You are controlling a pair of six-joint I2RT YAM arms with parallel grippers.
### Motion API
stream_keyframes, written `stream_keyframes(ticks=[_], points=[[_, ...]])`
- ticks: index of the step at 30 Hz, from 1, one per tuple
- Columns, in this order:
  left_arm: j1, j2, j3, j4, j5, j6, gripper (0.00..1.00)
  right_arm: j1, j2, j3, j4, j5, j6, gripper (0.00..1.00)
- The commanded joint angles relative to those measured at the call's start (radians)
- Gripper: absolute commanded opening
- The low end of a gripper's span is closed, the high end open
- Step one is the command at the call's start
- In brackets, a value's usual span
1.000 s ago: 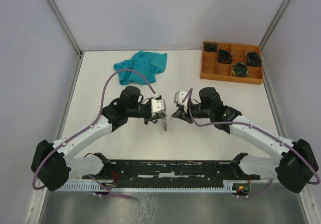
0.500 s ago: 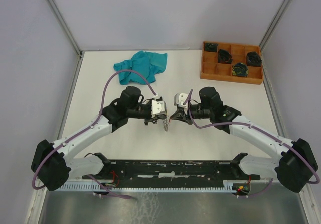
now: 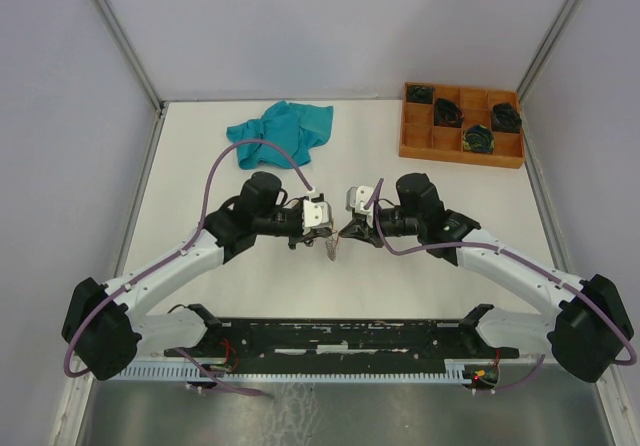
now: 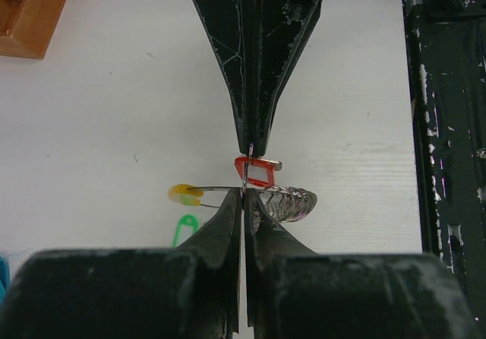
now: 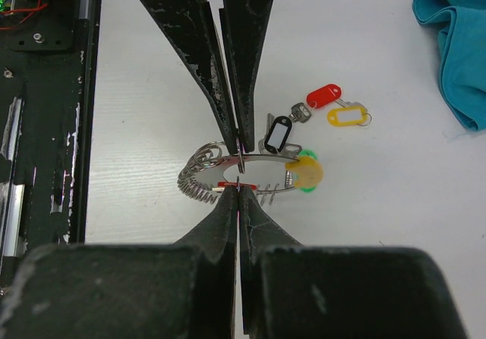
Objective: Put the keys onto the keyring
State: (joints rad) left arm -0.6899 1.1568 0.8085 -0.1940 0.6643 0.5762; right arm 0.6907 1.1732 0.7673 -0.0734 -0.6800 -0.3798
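My left gripper point(image 3: 324, 234) and right gripper point(image 3: 346, 231) meet tip to tip at the table's middle. The left gripper point(image 4: 243, 194) is shut on the keyring point(image 4: 216, 189), a thin wire ring with a yellow sleeve point(image 4: 184, 194) and several small rings point(image 4: 292, 204) strung on it. The right gripper point(image 5: 238, 189) is shut on a red-tagged key point(image 4: 255, 172) right at the ring's wire. In the right wrist view the keyring point(image 5: 262, 156) hangs between both tips. A black-tagged key point(image 5: 278, 134), a red-tagged key point(image 5: 323, 96) and a yellow-tagged key point(image 5: 347, 116) lie on the table. A green tag point(image 4: 182, 229) lies under the ring.
A teal cloth point(image 3: 281, 126) lies at the back left. A wooden tray point(image 3: 410, 151) of dark coiled bundles stands at the back right. The black base rail point(image 3: 340, 334) runs along the near edge.
The right gripper has edged left toward the left gripper. The hanging keyring between them now sits a little higher and looks shorter.
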Motion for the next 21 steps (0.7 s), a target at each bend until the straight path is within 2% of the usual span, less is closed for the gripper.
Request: stream_keyframes(ticks=[1,21], points=[[-0.006,-0.002,0.017,0.016,0.030,0.006,0.03,-0.004,-0.012,0.006,0.049,-0.007,0.001,0.01],[-0.008,0.009,0.023,0.011,0.041,-0.002,0.03,-0.004,-0.024,-0.002,0.037,0.018,-0.004,0.01]])
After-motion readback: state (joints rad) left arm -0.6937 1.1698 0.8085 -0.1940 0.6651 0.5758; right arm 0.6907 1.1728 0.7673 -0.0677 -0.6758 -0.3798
